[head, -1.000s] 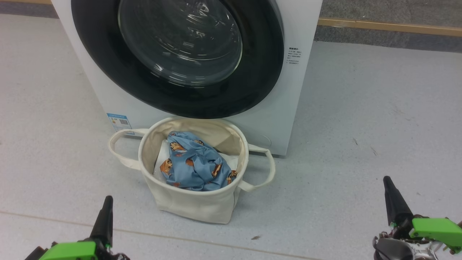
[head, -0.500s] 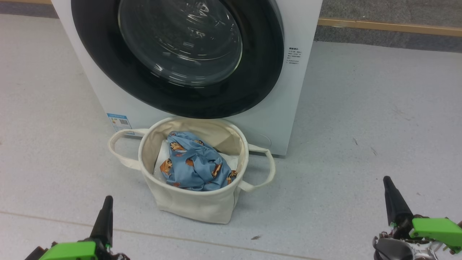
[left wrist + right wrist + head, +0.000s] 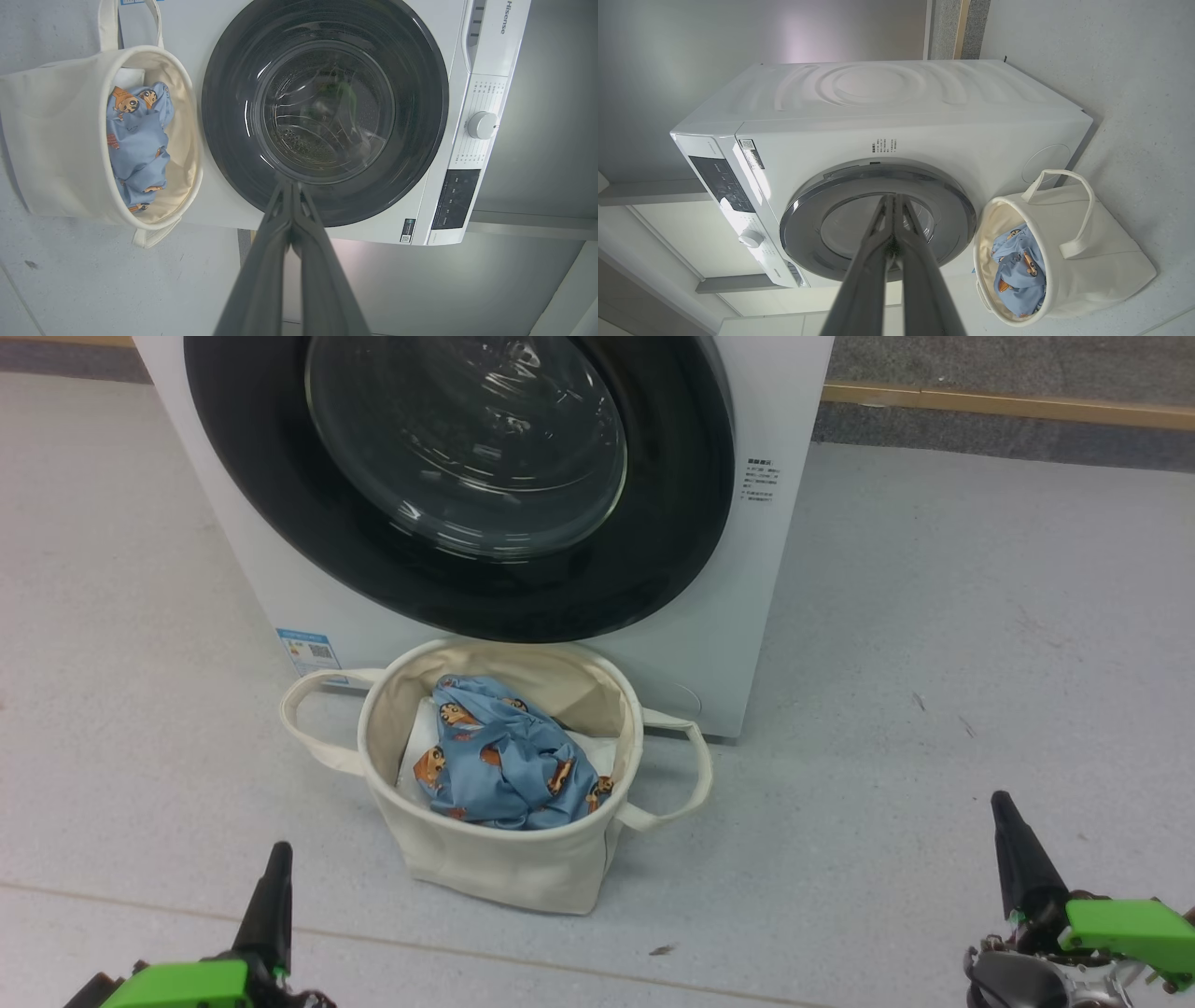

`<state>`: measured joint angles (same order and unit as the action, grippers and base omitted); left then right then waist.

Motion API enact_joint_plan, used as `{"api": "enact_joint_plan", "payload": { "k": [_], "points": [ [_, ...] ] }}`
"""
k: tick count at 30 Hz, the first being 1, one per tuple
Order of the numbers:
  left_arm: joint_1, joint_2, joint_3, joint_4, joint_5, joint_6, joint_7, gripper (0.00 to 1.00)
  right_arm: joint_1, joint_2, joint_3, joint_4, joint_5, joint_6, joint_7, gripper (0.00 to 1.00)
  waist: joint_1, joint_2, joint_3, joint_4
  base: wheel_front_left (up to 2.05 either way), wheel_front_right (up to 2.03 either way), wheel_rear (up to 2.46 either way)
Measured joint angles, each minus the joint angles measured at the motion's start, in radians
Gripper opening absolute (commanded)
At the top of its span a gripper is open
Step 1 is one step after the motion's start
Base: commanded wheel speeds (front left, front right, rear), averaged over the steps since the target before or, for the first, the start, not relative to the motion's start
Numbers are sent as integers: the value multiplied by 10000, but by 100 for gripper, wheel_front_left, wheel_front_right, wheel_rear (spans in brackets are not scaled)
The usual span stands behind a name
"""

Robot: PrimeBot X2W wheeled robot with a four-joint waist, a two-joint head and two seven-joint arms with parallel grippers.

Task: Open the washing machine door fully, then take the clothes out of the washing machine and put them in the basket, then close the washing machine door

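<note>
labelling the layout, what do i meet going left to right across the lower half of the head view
left gripper → basket → right gripper

The left gripper [image 3: 276, 857] sits low at the near left, its two dark fingers pressed together into one point aimed toward the far side. The right gripper [image 3: 1001, 805] sits at the near right, fingers likewise pressed together, leaning slightly leftward. Neither one grips anything.
</note>
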<state>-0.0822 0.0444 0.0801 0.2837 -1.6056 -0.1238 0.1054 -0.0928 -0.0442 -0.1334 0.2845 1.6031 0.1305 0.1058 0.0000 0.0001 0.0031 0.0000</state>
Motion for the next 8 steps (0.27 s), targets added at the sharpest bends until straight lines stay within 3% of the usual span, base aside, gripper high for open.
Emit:
{"api": "enact_joint_plan", "payload": {
  "k": [8],
  "points": [
    [0,0,0,0,0,0,0,0,0,0,0,0,0,0,0,0,0,0,0,0,0,0,0]
  ]
}}
